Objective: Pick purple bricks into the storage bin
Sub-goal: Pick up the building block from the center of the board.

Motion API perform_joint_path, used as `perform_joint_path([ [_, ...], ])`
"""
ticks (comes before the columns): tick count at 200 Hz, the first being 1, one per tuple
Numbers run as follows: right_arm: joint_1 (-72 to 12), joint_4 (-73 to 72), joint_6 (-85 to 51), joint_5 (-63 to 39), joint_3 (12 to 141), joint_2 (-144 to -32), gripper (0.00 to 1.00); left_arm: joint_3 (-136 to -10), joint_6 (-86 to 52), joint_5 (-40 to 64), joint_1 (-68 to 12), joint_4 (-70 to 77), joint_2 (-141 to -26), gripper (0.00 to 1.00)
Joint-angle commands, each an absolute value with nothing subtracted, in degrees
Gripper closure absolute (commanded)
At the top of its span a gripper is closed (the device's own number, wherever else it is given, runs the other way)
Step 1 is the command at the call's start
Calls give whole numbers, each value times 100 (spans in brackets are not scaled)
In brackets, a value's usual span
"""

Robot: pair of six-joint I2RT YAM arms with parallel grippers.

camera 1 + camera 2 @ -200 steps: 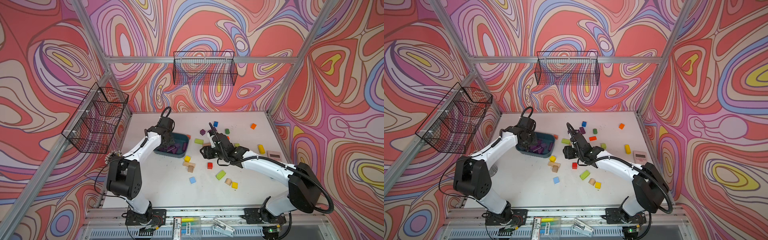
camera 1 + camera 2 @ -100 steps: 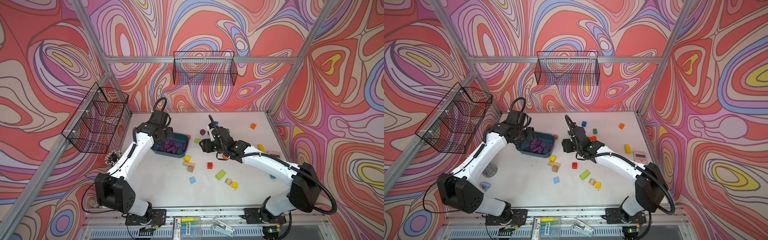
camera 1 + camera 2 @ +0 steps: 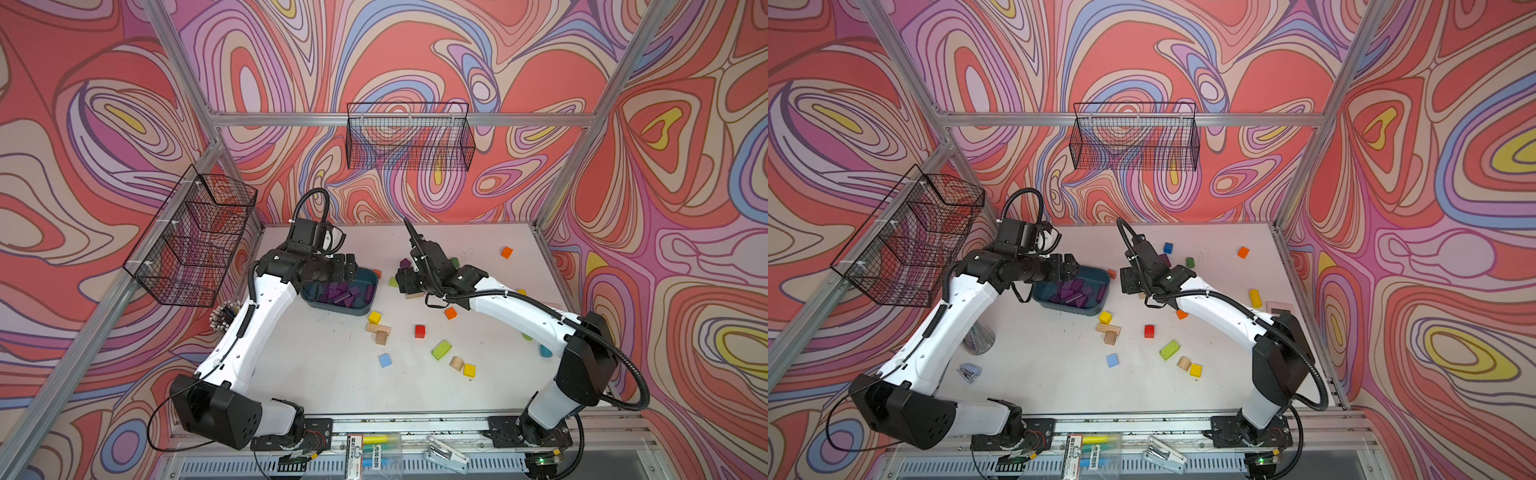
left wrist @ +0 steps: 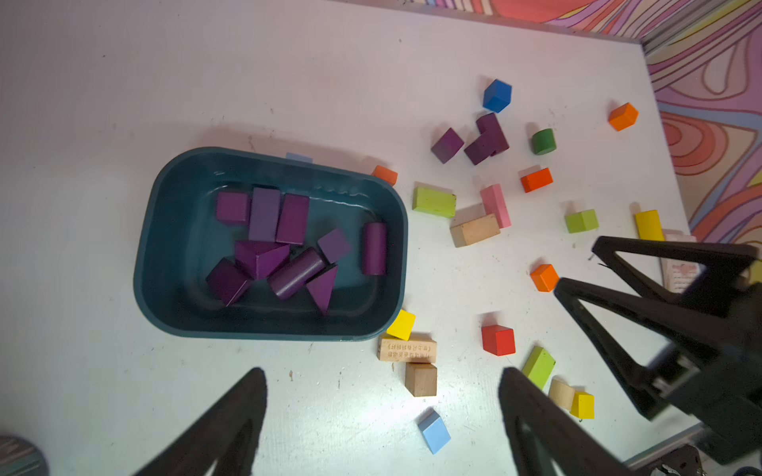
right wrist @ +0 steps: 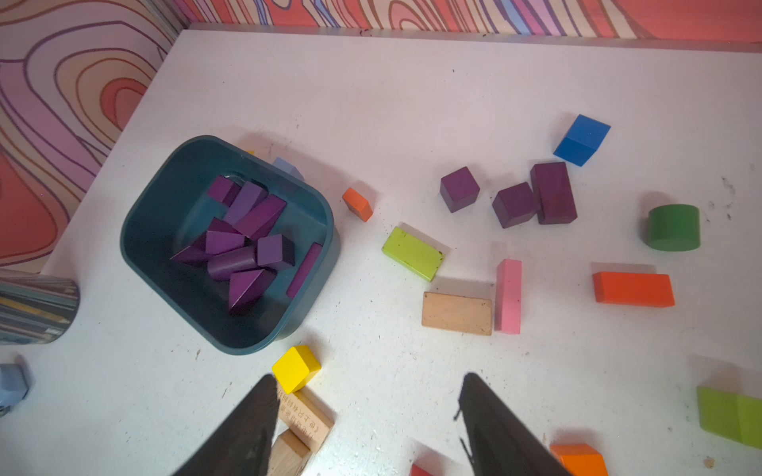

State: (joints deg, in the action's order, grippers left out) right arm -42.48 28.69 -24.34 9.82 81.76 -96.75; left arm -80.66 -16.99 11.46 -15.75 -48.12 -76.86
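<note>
In a top view, the left pincer (image 3: 349,266) is hanging over the bin (image 3: 332,312), which is sitting on the table (image 3: 316,374) with a heap of purple bricks (image 3: 336,293) inside. The right pincer (image 3: 405,282) is hovering just beside a loose brick (image 3: 405,263), so I am judging the right arm the nearer one for what is left.

Through the left wrist camera, the left pincer (image 4: 383,371) is standing spread wide with nothing in it. The bin (image 4: 272,334) is holding about nine purple bricks (image 4: 264,255).

Through the right wrist camera, the right pincer (image 5: 367,377) is spread and empty. Three purple pieces are lying on the table ahead of it, well apart from the bin (image 5: 123,239): a lone cube (image 5: 459,188), then a second cube (image 5: 515,204) touching a cuboid (image 5: 552,193). The cuboid's long axis is running roughly crosswise to the line between the fingers, so I am expecting the jaws to close across its short side with little twisting. The touching cube may get nudged.
</note>
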Motion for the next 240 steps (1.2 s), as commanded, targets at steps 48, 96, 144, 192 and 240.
perform_joint_path([
  [48,-4287,3496,-3689,1648,9487,-10880,26,-6737,-1397,1555,-1564,-3559,-6915,0],
  [96,-4243,3657,-4596,2259,10300,-11550,27,-6012,-1349,1466,-1873,-2966,-6442,0],
  [144,-3972,3592,-5471,2253,10757,-12039,28,-5625,-1170,1089,-2075,-2572,-6110,0],
  [192,-3676,3867,-6026,2256,11217,-12452,29,-5349,-1109,1239,-2082,-2165,-6112,0],
  [240,-3482,4395,-6450,2275,11872,-12902,31,-4986,-1021,1300,-2048,-1648,-5818,0],
])
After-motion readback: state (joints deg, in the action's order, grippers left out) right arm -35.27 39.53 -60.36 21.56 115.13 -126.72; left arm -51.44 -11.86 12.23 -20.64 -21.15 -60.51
